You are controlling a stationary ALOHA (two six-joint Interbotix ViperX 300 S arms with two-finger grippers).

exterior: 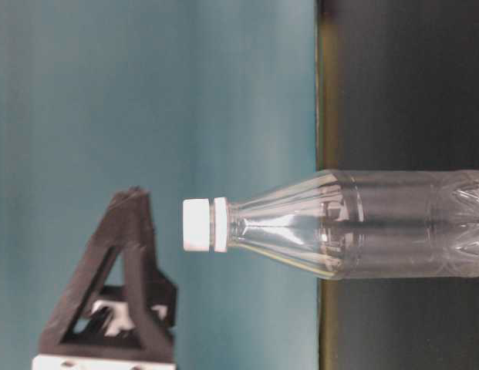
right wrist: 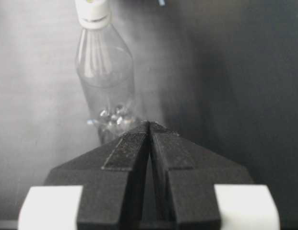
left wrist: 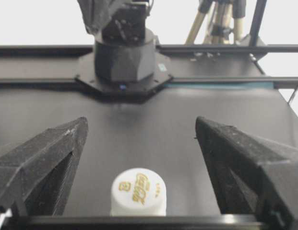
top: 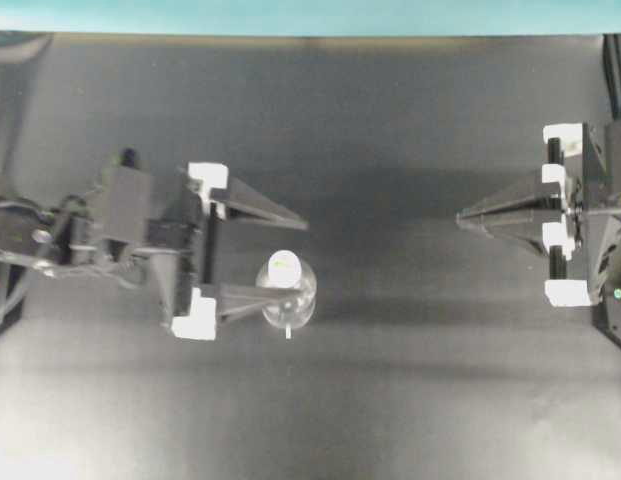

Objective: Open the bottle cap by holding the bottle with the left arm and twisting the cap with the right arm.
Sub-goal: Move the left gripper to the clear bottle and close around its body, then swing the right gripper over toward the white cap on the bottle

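Bottle (top: 287,290) stands upright on the dark counter (top: 390,400), left of the middle in the overhead view, its clear body glinting and its white cap (top: 282,264) on top. The table-level view, turned on its side, shows the cap (exterior: 197,224) seated on the neck above a white ring, with the clear shoulder widening below it. In the left wrist view the cap (left wrist: 138,190) bears a faint gold logo and sits low between the two black fingers (left wrist: 48,158), nearer the left one and clear of both.

The left pincer (top: 300,258) is released, its fingers spread wide. From overhead one finger crosses the bottle's outline; whether it touches the bottle cannot be told. The left arm (top: 80,235) reaches in from the left edge.

The right pincer (top: 462,216) is clenched on nothing, fingertips pressed together, well apart from the bottle. Its wrist view shows the bottle (right wrist: 106,76) ahead and to the left, beyond the closed tips. The right arm (top: 590,215) sits at the right edge.
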